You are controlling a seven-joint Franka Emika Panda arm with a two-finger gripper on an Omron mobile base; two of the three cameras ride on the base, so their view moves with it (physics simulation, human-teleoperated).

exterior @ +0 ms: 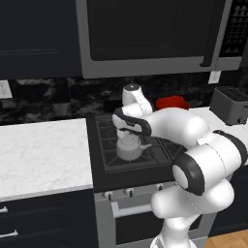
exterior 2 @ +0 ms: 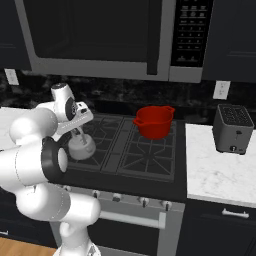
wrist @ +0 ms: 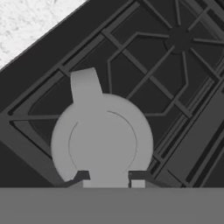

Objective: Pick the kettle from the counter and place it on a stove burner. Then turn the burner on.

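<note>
Setting: we are looking at a dark kitchen, with a microwave [exterior 2: 100, 37] hanging across the top of both base views.
Counter: we are seeing the counter [exterior: 41, 155], a white veined slab, filling the left of the left base view and the upper left corner of the hand view.
Stove: we are seeing the black stove [exterior 2: 135, 150] lying at the centre of both base views, knobs running along its front edge.
Kettle: we are finding the kettle [exterior: 130, 147] sitting on the stove burner [wrist: 144, 70] at the front left of the grates; in the hand view it is occupying the lower centre, spout out of sight.
Gripper: we are seeing the gripper [wrist: 109, 177] reaching down over the kettle, its jaws drawn together on the kettle's top; the thin handle itself is too hidden for us to make out.
Pot: a red pot [exterior 2: 154, 121] is standing on a rear grate, right of centre in the right base view.
Toaster: a grey toaster [exterior 2: 232, 129] is resting on the narrow white slab at the right.
</note>
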